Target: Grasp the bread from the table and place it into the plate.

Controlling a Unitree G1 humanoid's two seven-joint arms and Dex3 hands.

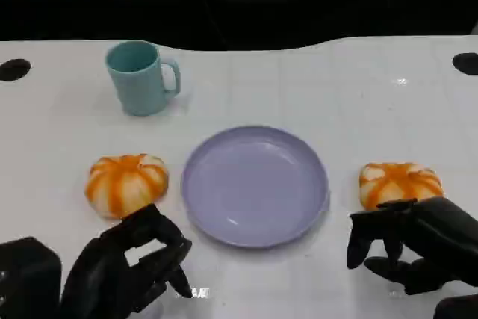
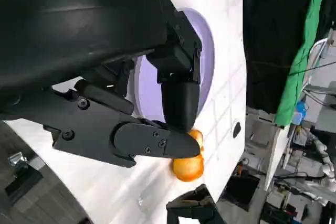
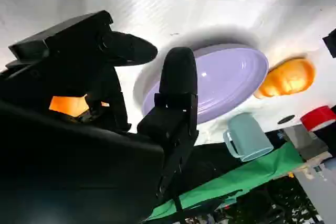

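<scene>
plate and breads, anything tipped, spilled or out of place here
Nothing stands out. The plate lies flat and bare, one bread sits left of it and another bread right of it, and the mug stands upright behind. No spills.

Two round orange-and-white striped breads on the desk: left bread point(image 1: 125, 183) and right bread point(image 1: 399, 183) flank the lavender plate point(image 1: 255, 184), apparently not touching it. Plate upright, centre.

Lavender plate point(image 1: 255, 184) on a white table point(image 1: 358, 95). 2 bread rolls, the left roll point(image 1: 125, 183) and the right roll point(image 1: 399, 183), are striped orange and cream. Teal mug point(image 1: 140, 78). Black hands.
</scene>
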